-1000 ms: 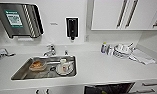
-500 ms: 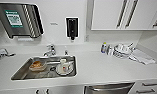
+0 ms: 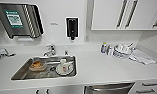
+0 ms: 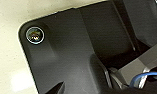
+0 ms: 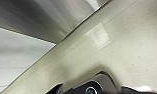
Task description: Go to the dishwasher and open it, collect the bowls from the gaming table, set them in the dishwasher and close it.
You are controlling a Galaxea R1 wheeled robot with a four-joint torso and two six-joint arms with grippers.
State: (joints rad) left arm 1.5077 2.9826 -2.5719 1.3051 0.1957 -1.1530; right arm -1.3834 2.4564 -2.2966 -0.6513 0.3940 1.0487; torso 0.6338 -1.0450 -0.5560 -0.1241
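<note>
Head view puts the dishwasher (image 3: 109, 88) at the lower edge, door shut, so I'm squared to the bench (image 3: 104, 67); end effector states I cannot tell.

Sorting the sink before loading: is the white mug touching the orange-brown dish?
Apart. The head view shows the mug on the sink's right side and the dish on its left, with bare steel between them.
</note>
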